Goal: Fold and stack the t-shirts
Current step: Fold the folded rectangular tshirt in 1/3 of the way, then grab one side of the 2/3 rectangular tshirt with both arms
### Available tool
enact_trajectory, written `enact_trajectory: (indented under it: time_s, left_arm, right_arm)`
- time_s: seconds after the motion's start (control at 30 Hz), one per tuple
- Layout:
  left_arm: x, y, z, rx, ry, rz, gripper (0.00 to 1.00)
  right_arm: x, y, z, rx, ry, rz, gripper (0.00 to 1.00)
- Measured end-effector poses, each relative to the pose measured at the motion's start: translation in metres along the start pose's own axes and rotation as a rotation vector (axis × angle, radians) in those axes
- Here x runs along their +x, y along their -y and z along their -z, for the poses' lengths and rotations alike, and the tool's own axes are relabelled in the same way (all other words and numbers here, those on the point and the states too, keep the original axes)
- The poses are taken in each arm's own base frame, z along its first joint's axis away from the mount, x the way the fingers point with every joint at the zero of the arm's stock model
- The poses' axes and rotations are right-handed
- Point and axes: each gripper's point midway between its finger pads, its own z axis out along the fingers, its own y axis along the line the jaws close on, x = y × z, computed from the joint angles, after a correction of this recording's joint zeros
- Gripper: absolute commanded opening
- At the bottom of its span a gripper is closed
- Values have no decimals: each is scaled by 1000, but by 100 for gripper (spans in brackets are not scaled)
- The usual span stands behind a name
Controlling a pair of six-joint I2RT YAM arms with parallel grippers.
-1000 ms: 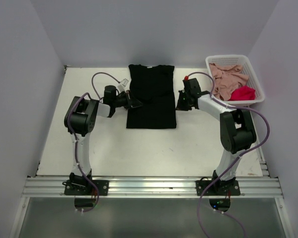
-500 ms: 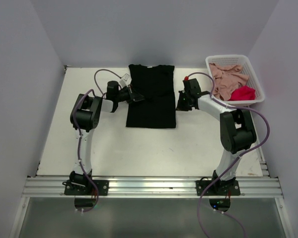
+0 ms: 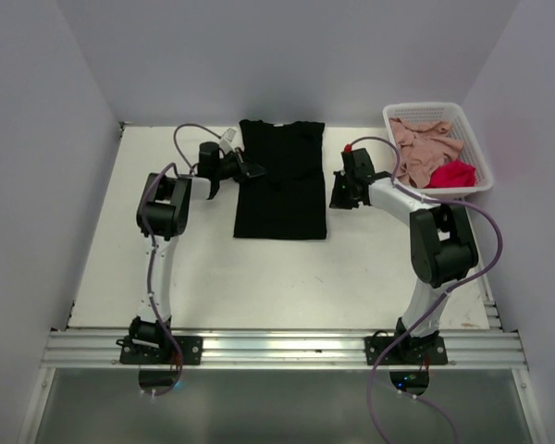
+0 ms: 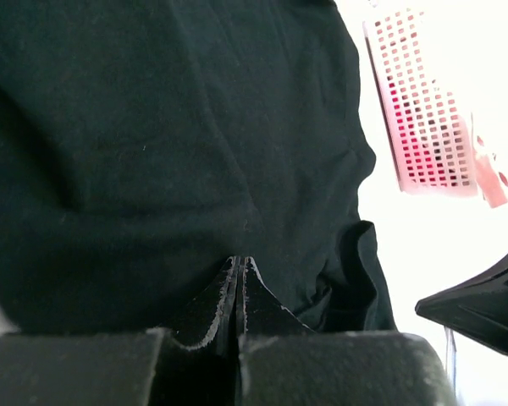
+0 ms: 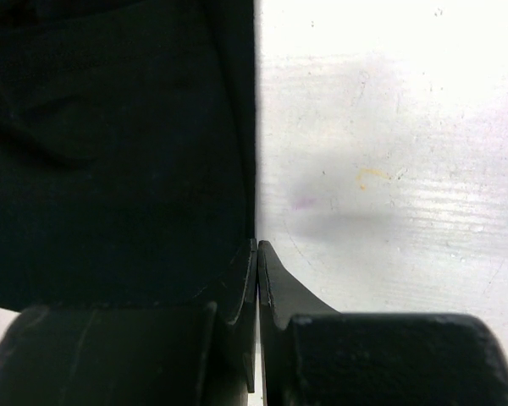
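At the far middle of the white bench (image 3: 213, 268), the black t-shirt (image 3: 282, 208) lies flat, a soft matte oblong. Its long axis runs near to far, collar toward the back wall. The left gripper (image 4: 240, 262) is clenched over its left side, and the right gripper (image 5: 258, 247) is clenched at its right edge. A crumpled pink t-shirt (image 3: 418, 143) and a red t-shirt (image 3: 453, 173) lie in the white lattice basket (image 3: 425, 109) at far right.

overhead: soft even light, faint shadows on table (image 3: 259, 277)
wrist views: table glaring white, black t-shirt (image 4: 152, 127) almost detailless
close foreground: dark and a bit blurred
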Motion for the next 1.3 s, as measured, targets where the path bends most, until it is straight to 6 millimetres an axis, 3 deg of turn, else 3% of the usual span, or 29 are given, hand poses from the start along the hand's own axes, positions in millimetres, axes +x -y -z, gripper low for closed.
enact_trajectory:
  time_s: [0.1, 0.13, 0.17, 0.23, 0.27, 0.33, 0.5, 0.57, 0.63, 0.73, 0.83, 0.93, 1.03, 1.3]
  left_arm:
    - [5, 1, 13, 4, 22, -12, 2]
    - [7, 2, 20, -2, 28, -12, 8]
    - [8, 2, 27, -12, 36, -15, 23]
    - [2, 7, 42, -30, 63, -31, 38]
    - [-5, 13, 50, -35, 83, -44, 57]
    - [-29, 32, 66, -27, 141, -92, 75]
    - [-74, 96, 121, -17, 283, -230, 84]
    - [-73, 117, 142, -27, 306, -279, 86]
    - [-57, 121, 155, -62, 298, -309, 88]
    - [-10, 99, 161, -150, 216, -287, 88]
    - [49, 64, 159, -261, 74, -231, 88]
    - [94, 48, 161, -314, -33, -205, 88]
    - [119, 35, 168, -350, -89, -186, 88]
    - [128, 34, 178, -357, -83, -186, 87]
  right_arm:
    - [4, 2, 1, 4, -7, 0, 0]
    - [5, 2, 1, 4, -8, 0, 0]
    - [5, 2, 1, 4, -8, 0, 0]
    - [6, 3, 3, 3, -7, 0, 0]
    - [6, 2, 3, 2, -6, 0, 0]
    - [7, 2, 6, 0, -1, 0, 0]
    - [11, 4, 10, -2, -1, 0, 0]
    - [14, 5, 10, -3, -7, -2, 19]
    - [20, 6, 8, -6, -16, -10, 50]
    - [32, 7, 6, -23, -36, -13, 65]
    - [47, 9, 4, -37, -67, -21, 73]
    - [57, 9, 8, -60, -77, -32, 74]
    - [63, 5, 13, -93, -81, -43, 70]
    - [75, -4, 11, -169, -93, -78, 60]
